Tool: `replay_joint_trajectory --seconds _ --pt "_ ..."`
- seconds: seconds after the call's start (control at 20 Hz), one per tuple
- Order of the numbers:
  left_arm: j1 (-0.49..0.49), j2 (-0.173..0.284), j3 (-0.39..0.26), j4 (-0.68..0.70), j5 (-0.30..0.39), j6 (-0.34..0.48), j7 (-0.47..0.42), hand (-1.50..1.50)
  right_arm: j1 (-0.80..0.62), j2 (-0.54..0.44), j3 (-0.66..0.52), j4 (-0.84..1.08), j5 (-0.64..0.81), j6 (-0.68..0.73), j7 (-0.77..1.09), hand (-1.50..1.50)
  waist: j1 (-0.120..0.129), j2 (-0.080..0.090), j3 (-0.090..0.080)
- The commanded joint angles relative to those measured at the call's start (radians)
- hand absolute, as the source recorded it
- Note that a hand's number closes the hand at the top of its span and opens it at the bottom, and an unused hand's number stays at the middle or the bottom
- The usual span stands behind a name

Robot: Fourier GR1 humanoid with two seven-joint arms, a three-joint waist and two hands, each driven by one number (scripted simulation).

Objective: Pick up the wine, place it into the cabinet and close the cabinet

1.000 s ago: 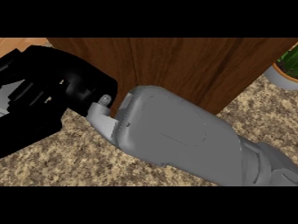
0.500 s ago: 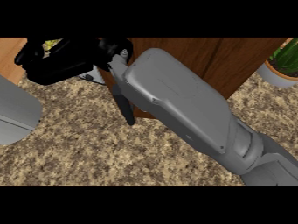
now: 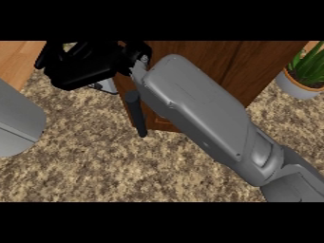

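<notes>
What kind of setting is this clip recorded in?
Probably a kitchen counter: a speckled stone-like countertop carries a dark wooden cabinet, with a potted plant beside it at the right. The right hand reaches over near the cabinet's left edge.

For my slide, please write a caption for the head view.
Right hand reaches to the wooden cabinet's left edge above the speckled counter; potted plant at right.

Brown wooden cabinet on counter

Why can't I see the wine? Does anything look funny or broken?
Nothing looks broken or spilled. The right hand hangs by the cabinet, and no wine bottle shows. The plant stands upright.
</notes>
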Motion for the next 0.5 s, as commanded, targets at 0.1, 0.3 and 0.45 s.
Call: replay_joint_trajectory --seconds 0.1,0.3,0.45 --pt "-0.013 0.0 -0.025 -0.042 0.017 -0.002 0.029 -1.5 0.056 -0.157 -0.086 0.148 0.021 -0.047 -0.057 1.5 -0.05 0.048 0.026" --pt "-0.026 -0.009 -0.046 -0.066 0.031 0.017 0.045 -1.5 0.065 -0.171 -0.09 0.154 0.017 -0.035 -0.096 1.5 -0.061 0.056 0.026" --pt "-0.044 -0.025 -0.088 -0.066 0.03 0.029 0.058 -1.5 0.052 -0.161 -0.082 0.15 0.01 -0.032 -0.111 1.5 -0.084 0.06 0.024"
